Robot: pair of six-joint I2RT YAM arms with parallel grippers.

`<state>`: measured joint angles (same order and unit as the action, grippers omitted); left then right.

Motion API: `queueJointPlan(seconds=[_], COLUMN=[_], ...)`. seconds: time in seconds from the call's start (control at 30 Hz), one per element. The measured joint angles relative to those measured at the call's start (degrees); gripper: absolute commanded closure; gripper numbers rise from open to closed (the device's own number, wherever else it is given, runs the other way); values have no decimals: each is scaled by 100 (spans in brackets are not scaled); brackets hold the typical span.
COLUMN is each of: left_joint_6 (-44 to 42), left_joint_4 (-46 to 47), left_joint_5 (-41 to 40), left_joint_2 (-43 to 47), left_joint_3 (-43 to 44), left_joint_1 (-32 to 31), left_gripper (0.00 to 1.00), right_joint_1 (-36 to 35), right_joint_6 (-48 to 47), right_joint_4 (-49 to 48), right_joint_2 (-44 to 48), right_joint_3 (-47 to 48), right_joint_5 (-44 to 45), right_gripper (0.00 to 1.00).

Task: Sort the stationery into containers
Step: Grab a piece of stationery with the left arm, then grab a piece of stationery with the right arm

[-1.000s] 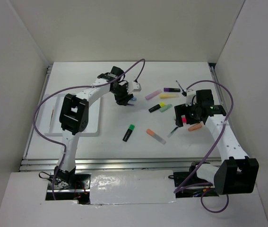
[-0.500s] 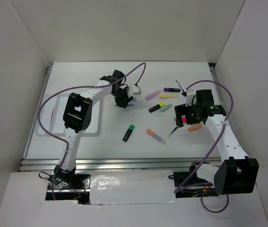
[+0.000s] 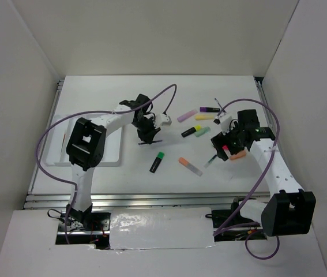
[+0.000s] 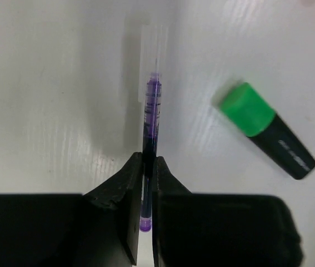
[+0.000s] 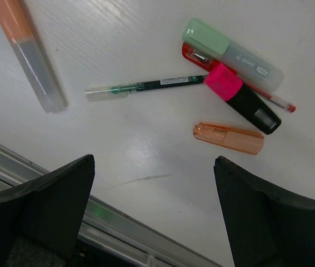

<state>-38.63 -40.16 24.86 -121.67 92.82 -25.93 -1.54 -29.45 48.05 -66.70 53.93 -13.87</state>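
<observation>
**Purple pen (image 4: 150, 111) shut in the left claw (image 3: 148, 136), tray (image 3: 108, 156) to its left**

Top view: The left claw hangs over the middle of the table, just beside the right edge of the tray. The tray lies to the claw's left and a little nearer to the bases, and the arm's own link crosses above it. The right claw (image 3: 224, 145) is over the loose pens on the right side, well apart from the tray. So the left arm is the nearer one.

Left wrist view: The fingers are pressed together on the pen near its back end. The pen runs straight ahead, away from the camera. I cannot tell if its tip touches the table. A green highlighter (image 4: 265, 130) lies on the table to the right, apart from the pen. The carry should probably go sideways to the left, and the pen's long axis must match a compartment. In the top view the compartments run toward and away from the bases.

Right wrist view: The jaws stand wide with nothing between them. Below lies a pink highlighter (image 5: 240, 94), diagonal, touching a mint highlighter (image 5: 229, 50).
</observation>
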Motion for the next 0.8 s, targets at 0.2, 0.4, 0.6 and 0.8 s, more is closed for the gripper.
queueJointPlan(seconds=[0.2, 0.4, 0.6, 0.8], left_joint_6=[662, 1637, 2415, 2793], left_joint_4=[-428, -520, -507, -529], left_joint_5=[586, 1366, 1978, 2328], left_joint_2=[721, 1755, 2688, 3270], left_joint_3=[120, 529, 621, 479], left_joint_1=[72, 525, 1283, 1805], left_gripper=[100, 100, 100, 100], right_joint_1=[-175, -291, -518, -962], right_joint_6=[-1744, -3305, -4725, -5584], right_joint_4=[96, 382, 717, 597], right_joint_2=[-146, -619, -1102, -1429], right_joint_3=[107, 264, 293, 42], right_joint_5=[-297, -442, -437, -164], right_gripper=[24, 33, 37, 40])
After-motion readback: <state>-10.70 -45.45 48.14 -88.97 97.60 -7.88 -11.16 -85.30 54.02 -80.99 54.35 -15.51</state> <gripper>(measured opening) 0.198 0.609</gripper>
